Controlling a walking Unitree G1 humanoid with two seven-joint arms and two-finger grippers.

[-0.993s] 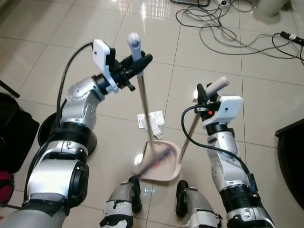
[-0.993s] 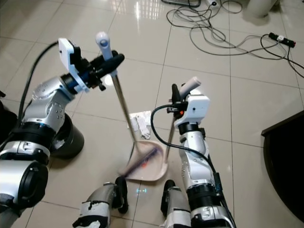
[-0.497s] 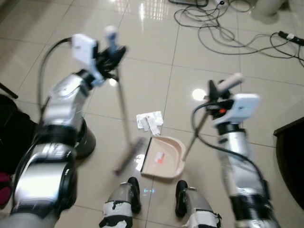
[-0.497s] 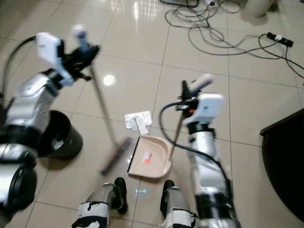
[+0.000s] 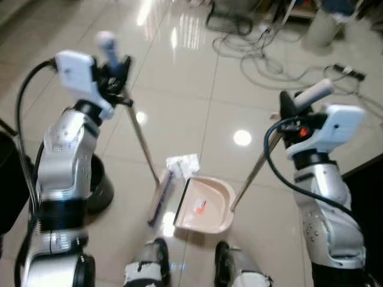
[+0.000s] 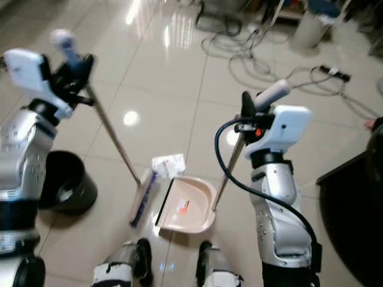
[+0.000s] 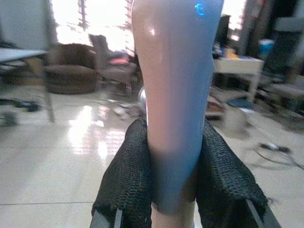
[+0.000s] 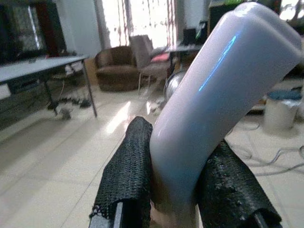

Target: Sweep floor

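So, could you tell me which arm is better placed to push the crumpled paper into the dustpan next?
Left, probably. Its claw is shut on the broom, whose head lies beside the paper, just left of the dustpan. The right claw is only steadying the dustpan's handle.

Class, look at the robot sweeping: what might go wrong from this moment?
1. The crumpled white paper lies past the beige dustpan's mouth; the broom head may push it aside.
2. The tilted broom handle could twist in the left claw.
3. The dustpan, held by the right claw, may slide on the glossy tiles.
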